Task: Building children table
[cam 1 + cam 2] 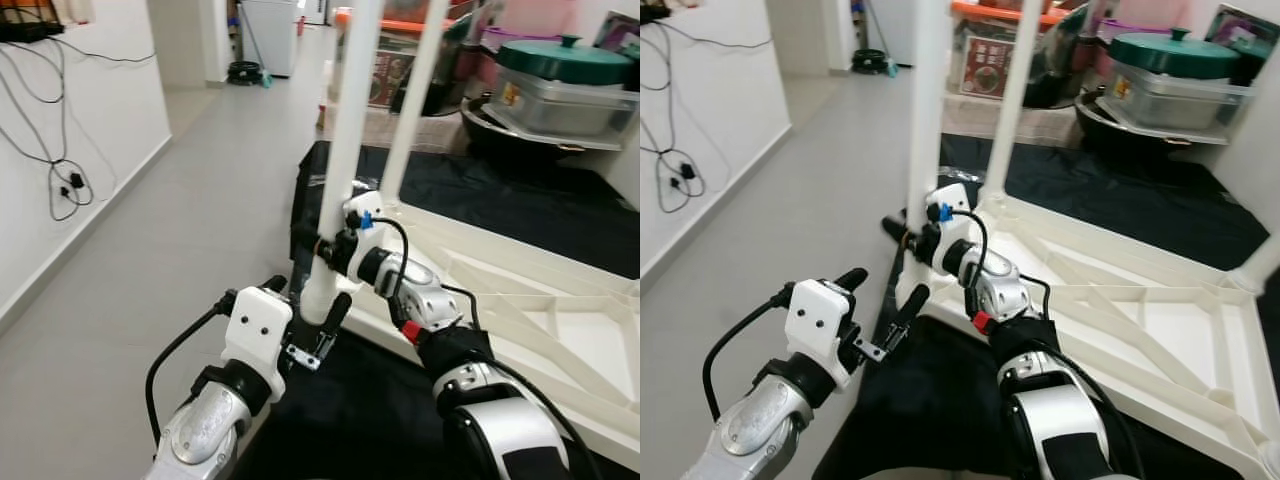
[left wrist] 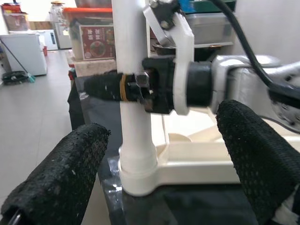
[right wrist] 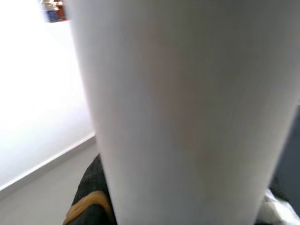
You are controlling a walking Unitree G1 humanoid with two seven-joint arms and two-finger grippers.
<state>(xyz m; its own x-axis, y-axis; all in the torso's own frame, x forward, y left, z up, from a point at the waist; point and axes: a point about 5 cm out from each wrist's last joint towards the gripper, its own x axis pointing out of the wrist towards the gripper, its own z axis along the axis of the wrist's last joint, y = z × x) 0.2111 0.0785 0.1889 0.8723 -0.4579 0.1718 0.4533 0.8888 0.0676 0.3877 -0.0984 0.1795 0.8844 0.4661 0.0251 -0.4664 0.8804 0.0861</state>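
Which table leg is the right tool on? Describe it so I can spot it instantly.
Find the white tabletop lying upside down on the black mat. Two white legs stand at its left edge; it is the nearer leg, at the corner closest to the robot, gripped low by the right tool, unlike the free far leg.

A pale grey tiled floor (image 1: 180, 220) runs along a white wall (image 1: 90, 150) hung with loose black cables (image 1: 50, 165). Far back stands a white cabinet (image 1: 270, 35). A black mat (image 1: 480, 195) lies beside stacked plastic containers with a green lid (image 1: 565, 60).
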